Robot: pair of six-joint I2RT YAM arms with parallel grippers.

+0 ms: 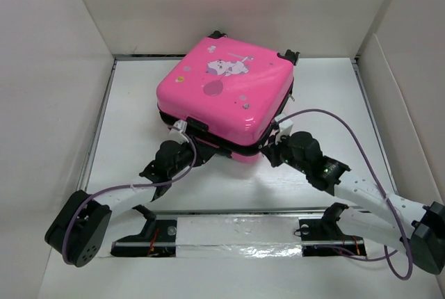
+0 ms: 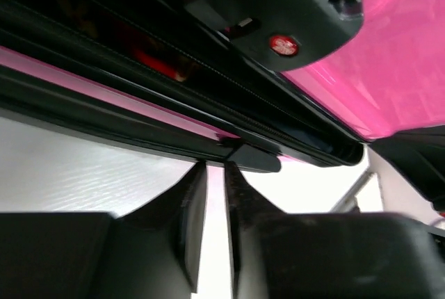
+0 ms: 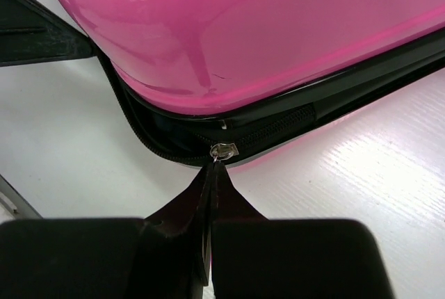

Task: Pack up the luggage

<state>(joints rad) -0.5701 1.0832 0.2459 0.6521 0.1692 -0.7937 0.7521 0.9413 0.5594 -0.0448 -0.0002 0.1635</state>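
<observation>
The hot-pink luggage lies flat at the middle back of the white table, its printed lid down on the lower shell with a dark seam still gaping at the near side. My left gripper is at the near-left edge; in the left wrist view its fingers stand a narrow gap apart with nothing between them, tips against the black rim of the luggage. Something red shows inside the seam. My right gripper is at the near-right corner, shut on the pull of the silver zipper slider of the luggage.
White walls stand at the left, back and right. A foil-taped rail runs along the near edge between the arm bases. A purple cable loops above the right arm.
</observation>
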